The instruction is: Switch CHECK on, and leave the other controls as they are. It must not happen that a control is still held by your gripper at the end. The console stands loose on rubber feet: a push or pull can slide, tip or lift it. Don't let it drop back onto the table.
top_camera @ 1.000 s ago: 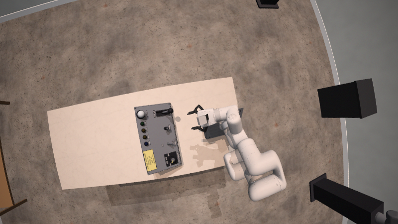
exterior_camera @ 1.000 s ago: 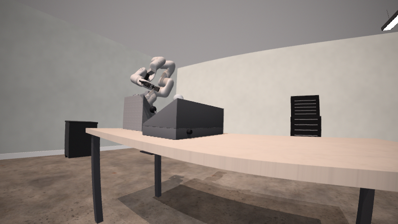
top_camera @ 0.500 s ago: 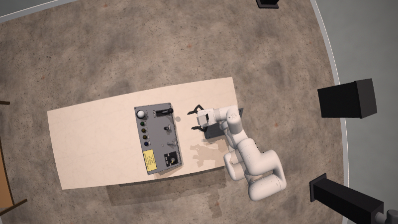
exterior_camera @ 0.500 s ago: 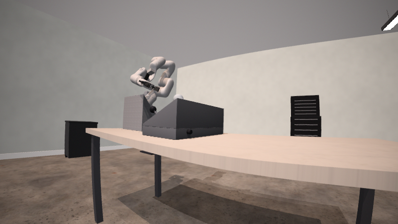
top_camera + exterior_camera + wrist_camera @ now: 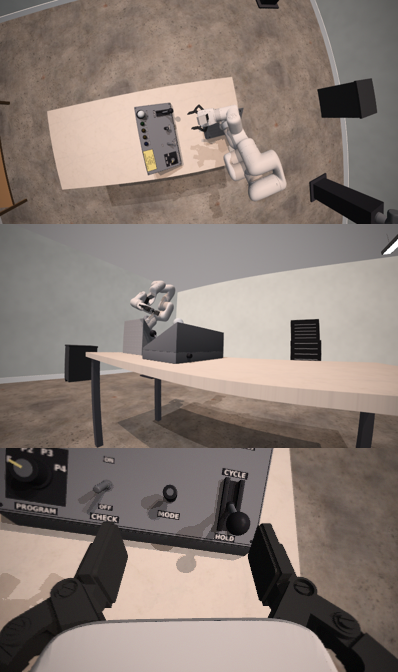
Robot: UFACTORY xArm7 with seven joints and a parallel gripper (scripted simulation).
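Note:
The grey console (image 5: 157, 138) stands on the wooden table; in the exterior view it shows as a dark wedge (image 5: 183, 342). In the wrist view the CHECK toggle (image 5: 103, 486) is a small grey lever between its ON and OFF labels, left of the MODE button (image 5: 170, 492). From above the toggle (image 5: 170, 143) sits near the console's right edge. My gripper (image 5: 188, 539) is open and empty, hovering over the table just off the console's near edge. Its left finger is in line with CHECK, its right finger beside the CYCLE/HOLD lever (image 5: 235, 518). It also shows from above (image 5: 194, 120).
The PROGRAM knob (image 5: 22, 469) is left of CHECK. A white ball knob (image 5: 141, 113), a column of lamps (image 5: 144, 133) and a yellow label (image 5: 149, 160) fill the console's far side. A grey block (image 5: 222, 126) stands on the table behind my wrist.

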